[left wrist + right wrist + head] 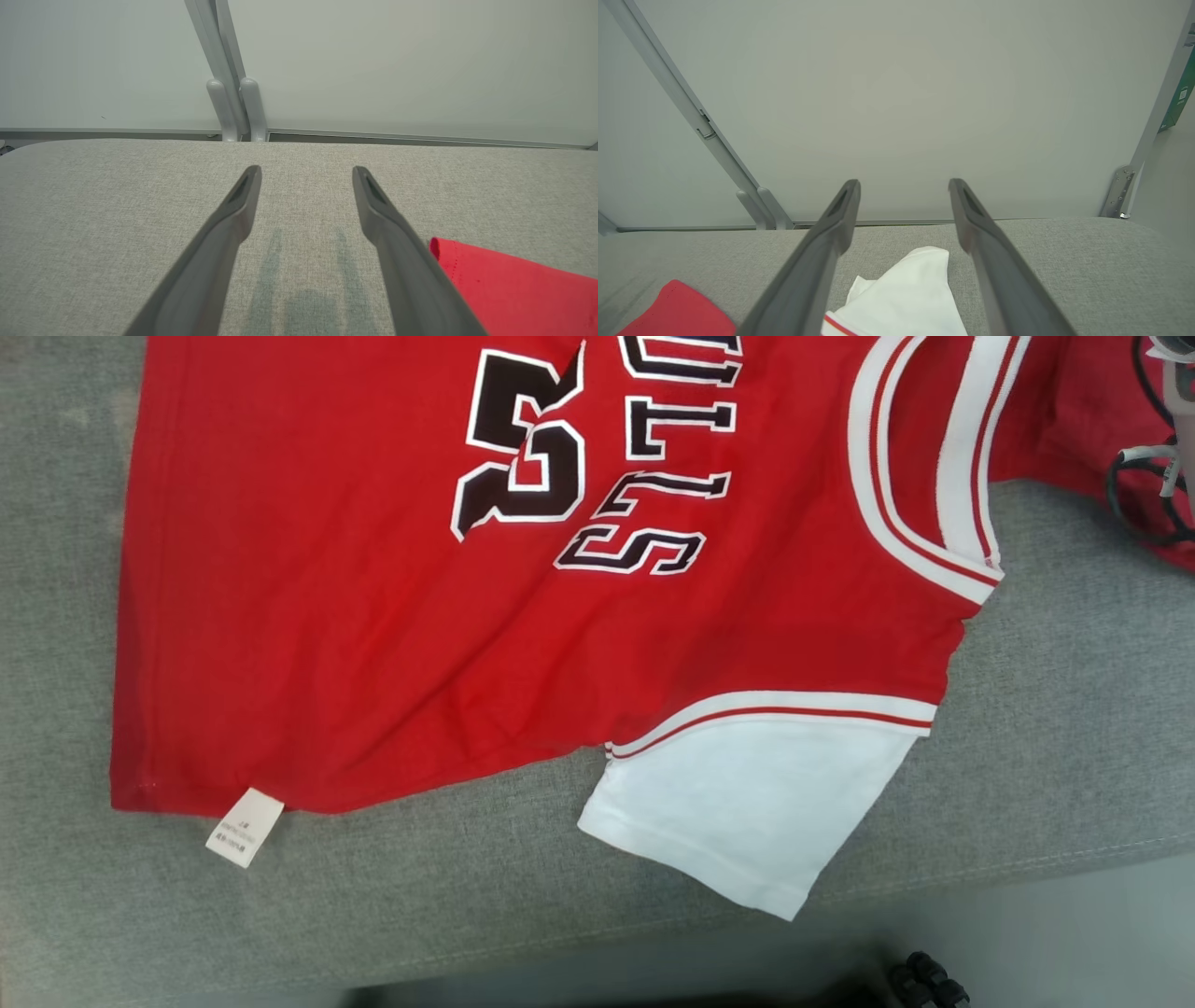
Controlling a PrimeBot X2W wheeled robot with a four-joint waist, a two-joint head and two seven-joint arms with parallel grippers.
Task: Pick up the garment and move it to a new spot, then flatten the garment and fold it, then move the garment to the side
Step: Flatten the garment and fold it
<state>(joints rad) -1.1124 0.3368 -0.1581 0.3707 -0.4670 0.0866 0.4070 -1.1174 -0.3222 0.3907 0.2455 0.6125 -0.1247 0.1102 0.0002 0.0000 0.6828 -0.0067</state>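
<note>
**Jersey laid out sideways, both claws empty**

Support: grey woven-cloth padded table point(1074, 728). It takes up most of the head view, with its near edge running from 6 to 4 o'clock. The cloth grips a little, which probably helps a spread garment stay put.

Garment: red knit jersey with black-and-white lettering and white-striped trim point(373, 616). It lies print-up from the centre of the head view to 12 o'clock, hem at 9 o'clock and collar at 2 o'clock. Judgement: lying crosswise puts one end before each arm. A diagonal crease cuts through the number, so flattening looks unfinished.

Sleeve: plain white short sleeve point(747, 803), pointing to 5 o'clock and lying flat on the table, clear of the red body. It will likely need turning inward before a fold.

Left gripper point(307, 171): fingers spread wide, nothing between them, low over bare cloth. A red corner of the jersey lies at its 4 o'clock, beside the finger.

Right gripper point(903, 184): likewise wide and empty. The white sleeve lies at 6 o'clock between its fingers, with red cloth at 8 o'clock. Judgement: it is not yet placed to pinch the sleeve.

Small item: white printed care label point(245, 828) at 7 o'clock, poking out under the side seam near the hem.
</note>
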